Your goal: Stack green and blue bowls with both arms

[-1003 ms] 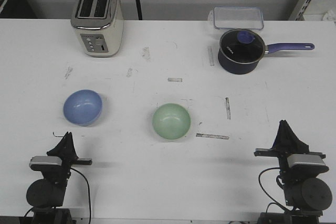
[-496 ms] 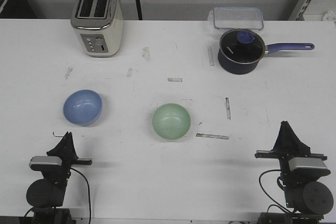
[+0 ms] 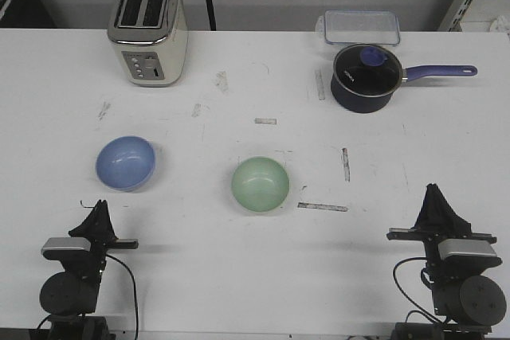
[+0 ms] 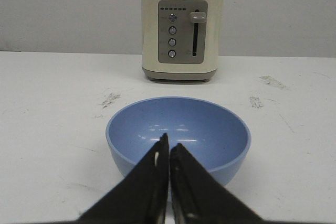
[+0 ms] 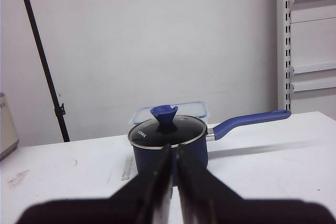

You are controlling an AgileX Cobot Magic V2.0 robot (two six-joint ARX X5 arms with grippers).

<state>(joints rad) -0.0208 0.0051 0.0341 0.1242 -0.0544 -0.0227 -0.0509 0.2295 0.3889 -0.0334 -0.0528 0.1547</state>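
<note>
The blue bowl (image 3: 126, 162) sits upright on the white table at the left, and the green bowl (image 3: 260, 184) stands near the middle. My left gripper (image 3: 100, 206) rests shut at the front left, just short of the blue bowl (image 4: 178, 135), which fills the left wrist view beyond the tips (image 4: 169, 141). At the front right my right gripper (image 3: 433, 190) is shut too, well to the right of the green bowl. In the right wrist view its tips (image 5: 174, 148) point at the saucepan, and neither bowl shows there.
A cream toaster (image 3: 148, 29) stands at the back left. At the back right sits a dark navy saucepan (image 3: 365, 77) with a purple handle, and a clear lidded container (image 3: 361, 27) lies behind it. Strips of tape (image 3: 323, 207) mark the table.
The left arm has barely moved. The bowls and the right arm have stayed in place.
</note>
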